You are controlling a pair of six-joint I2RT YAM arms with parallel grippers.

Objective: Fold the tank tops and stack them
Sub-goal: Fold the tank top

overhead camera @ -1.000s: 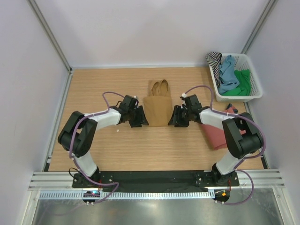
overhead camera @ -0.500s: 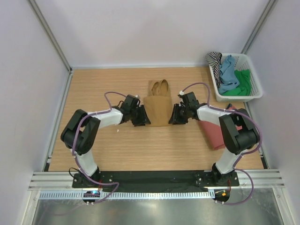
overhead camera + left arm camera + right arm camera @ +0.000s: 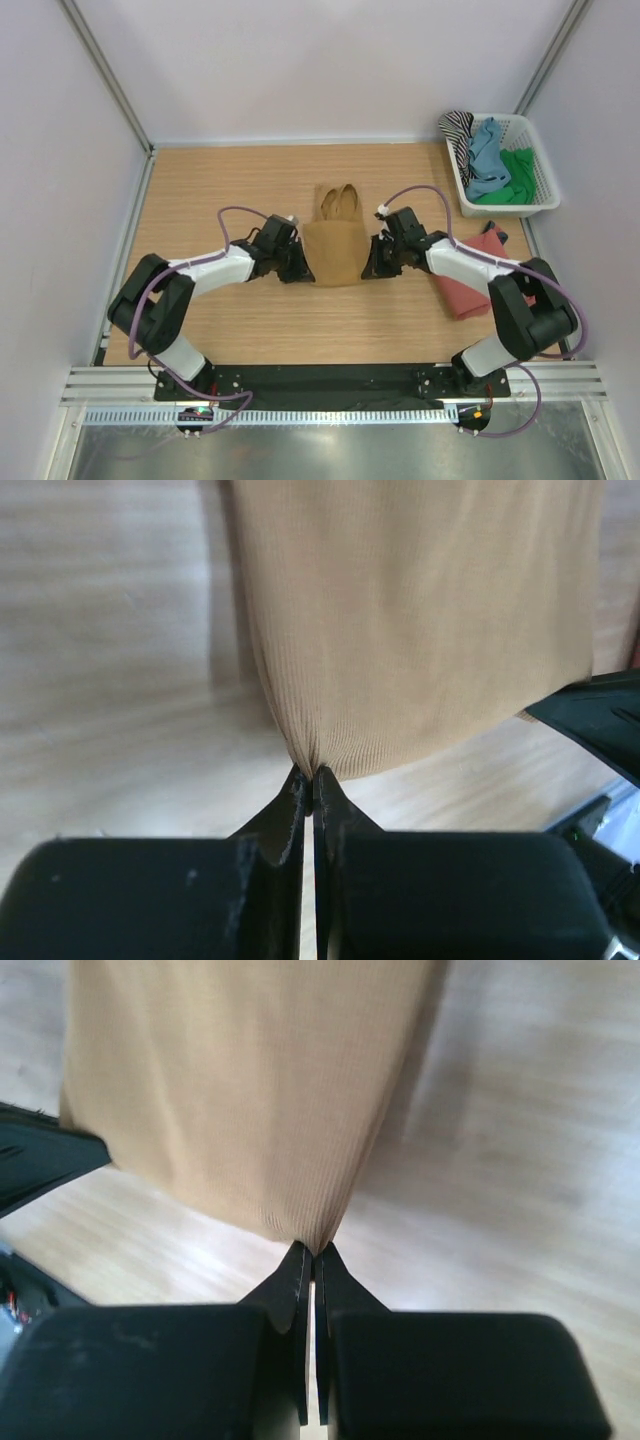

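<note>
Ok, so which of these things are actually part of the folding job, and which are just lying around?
Part of the job: ochre-brown tank top; rust-red tank top; striped top; blue top; green top.
Just lying about: white basket holding those last three; wooden table.

Left gripper, right gripper pinched tank top (corners).

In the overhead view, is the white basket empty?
No, the white basket holds a striped top, a blue top and a green top.
</note>
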